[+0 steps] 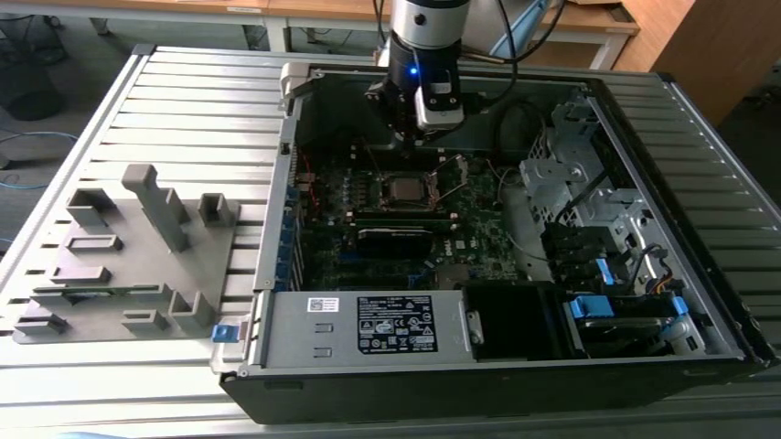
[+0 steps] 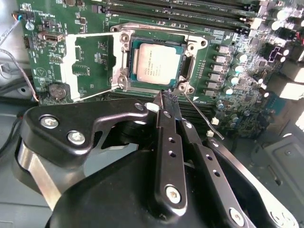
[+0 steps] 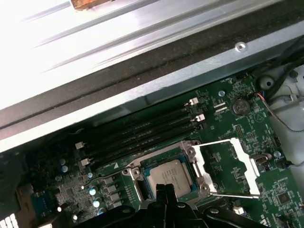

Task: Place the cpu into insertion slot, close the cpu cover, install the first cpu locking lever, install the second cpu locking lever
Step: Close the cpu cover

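Observation:
The cpu (image 2: 156, 64) (image 3: 170, 177), a silver-grey square chip, lies flat in the insertion slot (image 2: 124, 61) (image 3: 135, 173) on the green motherboard. The cpu cover (image 2: 71, 66) (image 3: 247, 164) is swung open and rests beside the slot, with the board showing through its window. A thin locking lever (image 2: 202, 116) stands raised near the slot's corner. My gripper (image 2: 166, 100) (image 3: 164, 190) hovers just off the slot's edge, its black fingers (image 2: 170, 142) pressed together and holding nothing. In the exterior view, the gripper (image 1: 412, 142) hangs above the cpu (image 1: 403, 189).
Long black memory slots (image 3: 142, 133) run alongside the socket. The open computer case (image 1: 293, 229) has a metal wall close by, a drive cage (image 1: 573, 174) on the exterior view's right and a power supply (image 1: 366, 325) in front. A grey fixture (image 1: 134, 256) sits outside.

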You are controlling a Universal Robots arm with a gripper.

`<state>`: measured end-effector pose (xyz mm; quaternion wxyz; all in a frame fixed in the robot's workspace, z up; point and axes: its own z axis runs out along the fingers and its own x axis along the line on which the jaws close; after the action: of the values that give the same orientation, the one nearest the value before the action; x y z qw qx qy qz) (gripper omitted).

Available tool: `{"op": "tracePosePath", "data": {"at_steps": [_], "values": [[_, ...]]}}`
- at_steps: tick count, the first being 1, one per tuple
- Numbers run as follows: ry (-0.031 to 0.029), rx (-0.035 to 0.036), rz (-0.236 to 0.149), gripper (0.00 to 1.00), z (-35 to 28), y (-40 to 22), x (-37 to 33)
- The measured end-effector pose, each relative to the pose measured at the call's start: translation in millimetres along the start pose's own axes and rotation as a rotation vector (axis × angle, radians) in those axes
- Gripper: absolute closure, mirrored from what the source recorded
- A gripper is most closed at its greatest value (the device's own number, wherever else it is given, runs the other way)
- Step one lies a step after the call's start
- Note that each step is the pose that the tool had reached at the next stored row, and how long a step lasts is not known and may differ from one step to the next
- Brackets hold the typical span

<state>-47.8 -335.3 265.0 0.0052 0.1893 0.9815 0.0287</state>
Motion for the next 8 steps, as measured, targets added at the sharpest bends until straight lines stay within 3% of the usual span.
{"op": "tracePosePath", "data": {"at_steps": [8], "values": [[0.0068, -0.0027, -0.098, 0.89, 0.1, 0.0, 0.0]]}}
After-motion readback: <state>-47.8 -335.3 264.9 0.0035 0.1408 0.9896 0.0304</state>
